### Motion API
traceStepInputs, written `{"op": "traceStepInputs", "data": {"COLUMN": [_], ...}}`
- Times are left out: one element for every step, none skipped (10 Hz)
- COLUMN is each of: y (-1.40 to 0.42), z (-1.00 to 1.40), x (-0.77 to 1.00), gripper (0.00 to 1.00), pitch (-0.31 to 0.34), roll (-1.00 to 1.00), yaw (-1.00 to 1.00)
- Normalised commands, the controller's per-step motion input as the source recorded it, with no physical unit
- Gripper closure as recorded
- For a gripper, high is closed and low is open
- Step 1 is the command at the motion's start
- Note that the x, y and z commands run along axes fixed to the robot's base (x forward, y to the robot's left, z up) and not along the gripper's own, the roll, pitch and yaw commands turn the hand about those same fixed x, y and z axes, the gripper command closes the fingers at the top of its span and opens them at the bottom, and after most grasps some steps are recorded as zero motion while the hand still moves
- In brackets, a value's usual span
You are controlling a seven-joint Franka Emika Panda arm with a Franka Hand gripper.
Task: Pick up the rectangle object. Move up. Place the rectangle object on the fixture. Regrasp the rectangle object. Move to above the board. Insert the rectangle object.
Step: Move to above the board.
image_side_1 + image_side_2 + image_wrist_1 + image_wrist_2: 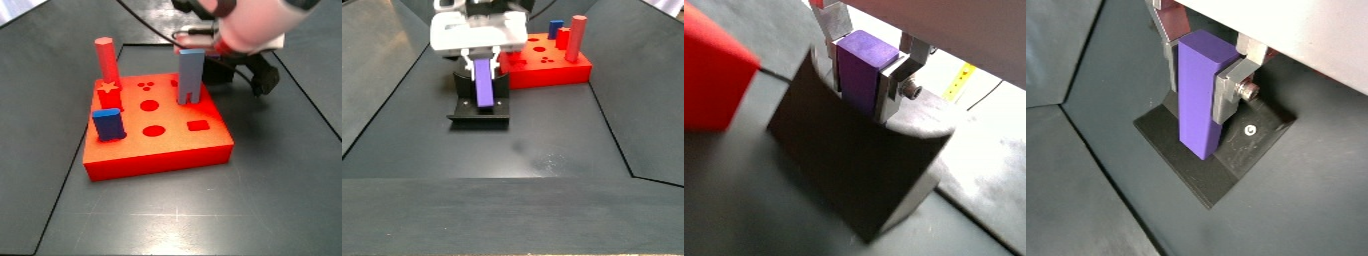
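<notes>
My gripper (pixel 862 85) (pixel 1200 90) is shut on the purple rectangle object (pixel 858 62) (pixel 1200 100), its silver fingers (pixel 1229 92) pressing on two opposite sides. The block stands upright with its lower end down at the black fixture (pixel 844 165) (pixel 1227 165). I cannot tell whether it touches the base plate. In a side view the gripper (pixel 482 68) holds the block (pixel 484 86) over the fixture (pixel 476 113), just in front of the red board (pixel 549 62). In a side view the arm hides the block behind the board (pixel 160 140); only part of the fixture (pixel 257 78) shows.
On the board stand a red post (pixel 104 58), a tall grey-blue post (pixel 191 75) and a short dark-blue block (pixel 108 124). Its top has open holes. The board's corner (pixel 711 75) lies close beside the fixture. A yellow strip with dark marks (pixel 962 82) lies beyond.
</notes>
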Motion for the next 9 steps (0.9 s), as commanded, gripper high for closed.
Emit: {"op": "traceStepInputs", "data": {"y": [-0.19,-0.18,-0.17,-0.16,-0.15,-0.14,-0.13,-0.12,-0.11], "z": [1.00,1.00,1.00,1.00,1.00,1.00,1.00,1.00,1.00], "x": [-0.15,-0.14,-0.14,-0.13,-0.13,-0.13,-0.12,-0.12,-0.11], "gripper": [1.00,1.00,1.00,1.00,1.00,1.00,1.00,1.00,1.00], "pitch": [-0.045,-0.048,-0.036,-0.012,0.013,0.027,0.052,0.061,0.069], "roll": [-0.20,-0.15,-0.11,-0.08,-0.06,-0.05,-0.04,-0.04,-0.04], "yaw": [0.01,-0.01,-0.03,-0.04,-0.04,-0.04,-0.03,-0.02,0.00]}}
